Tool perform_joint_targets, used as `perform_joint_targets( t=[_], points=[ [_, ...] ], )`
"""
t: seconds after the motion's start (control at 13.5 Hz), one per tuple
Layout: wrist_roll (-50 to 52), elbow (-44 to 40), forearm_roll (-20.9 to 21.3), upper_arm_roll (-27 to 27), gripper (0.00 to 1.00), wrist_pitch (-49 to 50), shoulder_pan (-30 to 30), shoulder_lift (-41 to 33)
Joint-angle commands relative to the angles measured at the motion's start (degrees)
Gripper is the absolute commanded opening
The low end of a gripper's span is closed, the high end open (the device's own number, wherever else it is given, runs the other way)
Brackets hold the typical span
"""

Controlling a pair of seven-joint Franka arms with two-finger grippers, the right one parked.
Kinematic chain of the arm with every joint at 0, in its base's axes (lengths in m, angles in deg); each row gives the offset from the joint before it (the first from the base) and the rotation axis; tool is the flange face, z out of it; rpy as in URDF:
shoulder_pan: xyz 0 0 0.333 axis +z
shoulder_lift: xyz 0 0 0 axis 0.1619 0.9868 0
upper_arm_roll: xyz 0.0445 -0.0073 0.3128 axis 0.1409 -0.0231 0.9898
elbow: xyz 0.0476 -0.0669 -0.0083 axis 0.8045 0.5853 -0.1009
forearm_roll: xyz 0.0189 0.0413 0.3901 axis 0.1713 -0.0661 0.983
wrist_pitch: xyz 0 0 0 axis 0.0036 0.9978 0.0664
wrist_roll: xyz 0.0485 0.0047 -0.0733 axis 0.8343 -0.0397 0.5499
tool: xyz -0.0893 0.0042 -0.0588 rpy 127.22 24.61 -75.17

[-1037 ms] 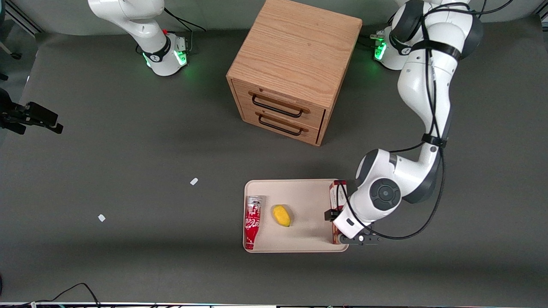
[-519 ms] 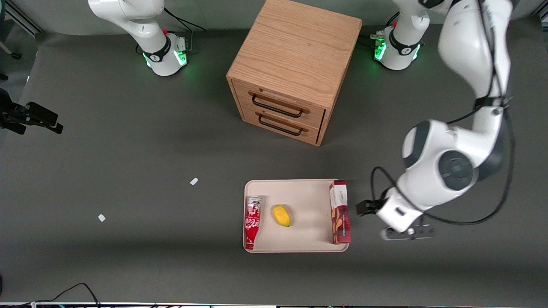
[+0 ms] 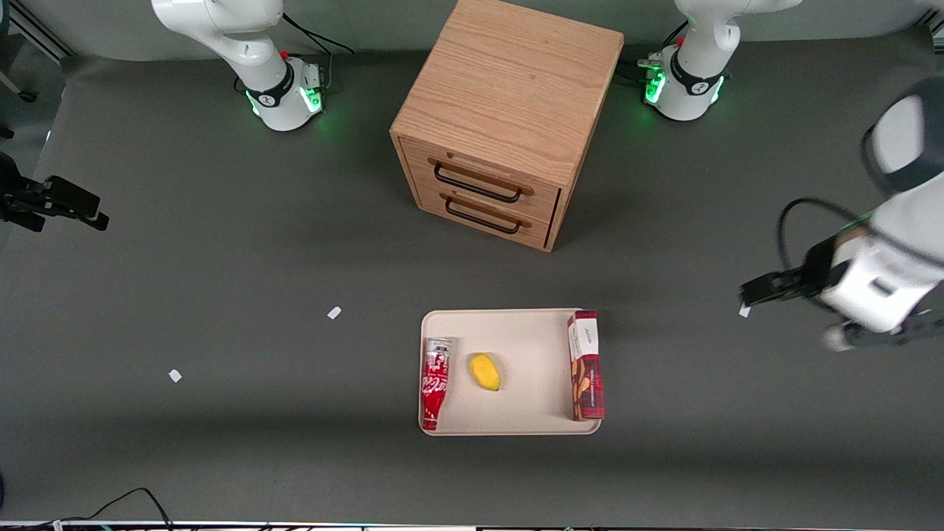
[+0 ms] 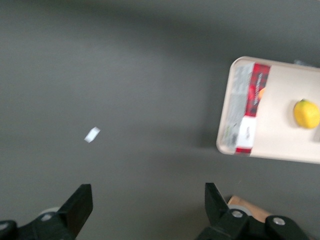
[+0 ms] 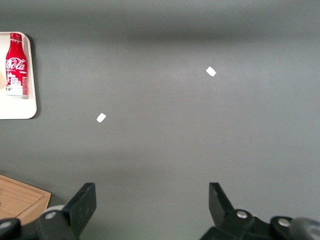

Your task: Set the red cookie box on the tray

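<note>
Looking from the front, you see the red cookie box (image 3: 585,365) lying flat in the tray (image 3: 516,420), along its edge toward the working arm's end of the table. A soda bottle (image 3: 435,383) and a yellow fruit (image 3: 485,371) share the tray. Your gripper (image 3: 759,291) hangs well apart from it, above bare table. At the left wrist, you see the fingers (image 4: 80,205) spread wide, gripping nothing, with the box (image 4: 247,107) resting on the tray (image 4: 295,150).

You see the red cookie box (image 3: 585,365) lying on the tray (image 3: 531,413) along its working-arm edge; the gripper (image 3: 752,295), fingers spread, hangs well apart over the table (image 3: 221,258).
</note>
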Motion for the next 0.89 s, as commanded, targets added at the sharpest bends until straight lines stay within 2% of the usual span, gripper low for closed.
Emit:
perform_joint_targets(
  t=[0.0, 0.3, 0.81],
  points=[
    [-5.9, 7.5, -0.3, -0.5, 1.0, 2.6, 3.6, -8.2],
    [-11.5, 15.1, -0.4, -0.6, 1.0, 2.6, 6.6, -16.4],
    [-12.2, 18.9, -0.3, -0.6, 1.0, 2.3, 7.9, -21.3]
  ],
)
